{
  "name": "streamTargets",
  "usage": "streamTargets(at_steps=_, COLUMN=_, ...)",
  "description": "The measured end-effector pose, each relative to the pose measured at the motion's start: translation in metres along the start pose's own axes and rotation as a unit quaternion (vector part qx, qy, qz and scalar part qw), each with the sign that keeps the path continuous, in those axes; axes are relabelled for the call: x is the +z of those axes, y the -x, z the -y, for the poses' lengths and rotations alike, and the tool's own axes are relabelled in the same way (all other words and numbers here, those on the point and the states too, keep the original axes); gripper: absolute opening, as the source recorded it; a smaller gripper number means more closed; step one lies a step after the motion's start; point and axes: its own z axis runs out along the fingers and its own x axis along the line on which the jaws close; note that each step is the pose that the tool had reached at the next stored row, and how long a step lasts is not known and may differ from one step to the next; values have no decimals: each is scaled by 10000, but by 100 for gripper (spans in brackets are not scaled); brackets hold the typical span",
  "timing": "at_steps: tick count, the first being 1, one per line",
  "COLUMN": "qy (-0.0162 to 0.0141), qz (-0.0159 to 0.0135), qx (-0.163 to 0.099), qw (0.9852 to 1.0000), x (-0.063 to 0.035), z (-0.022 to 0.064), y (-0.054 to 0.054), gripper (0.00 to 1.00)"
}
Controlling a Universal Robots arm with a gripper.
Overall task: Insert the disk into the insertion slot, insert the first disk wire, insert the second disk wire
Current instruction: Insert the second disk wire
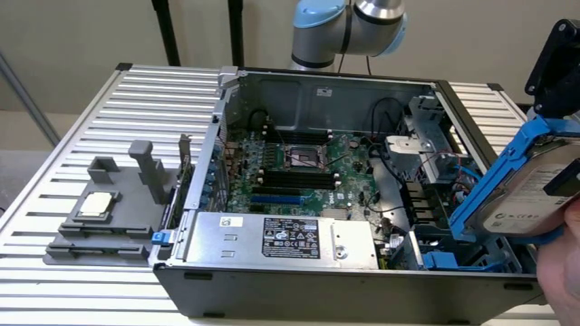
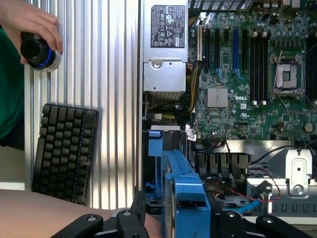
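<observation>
The first step is under way: the gripper point(image 2: 183, 225) is only now closing on the flat silver hard drive point(image 1: 530, 197) in its glossy bright blue plastic frame. The drive hangs tilted over the open case point(image 1: 363, 293) at the exterior view's right, with a person's hand point(image 1: 564, 272) holding it. Seating it likely calls for squaring the frame with the blue-railed rectangular bay point(image 1: 450, 260) of the silver cage below.

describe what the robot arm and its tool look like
The arm is a thick round tube in silver-grey metal, with light blue caps at its joints. The tool is matte black: a blocky body and two jointed fingers made of flat links with round pivot pins. No lettering can be read on either.
</observation>
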Motion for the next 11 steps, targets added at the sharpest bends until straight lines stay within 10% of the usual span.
streamTargets(at_steps=11, qy=-17, qz=0, qx=0, qw=10000, x=0, z=-1, y=0, gripper=44)
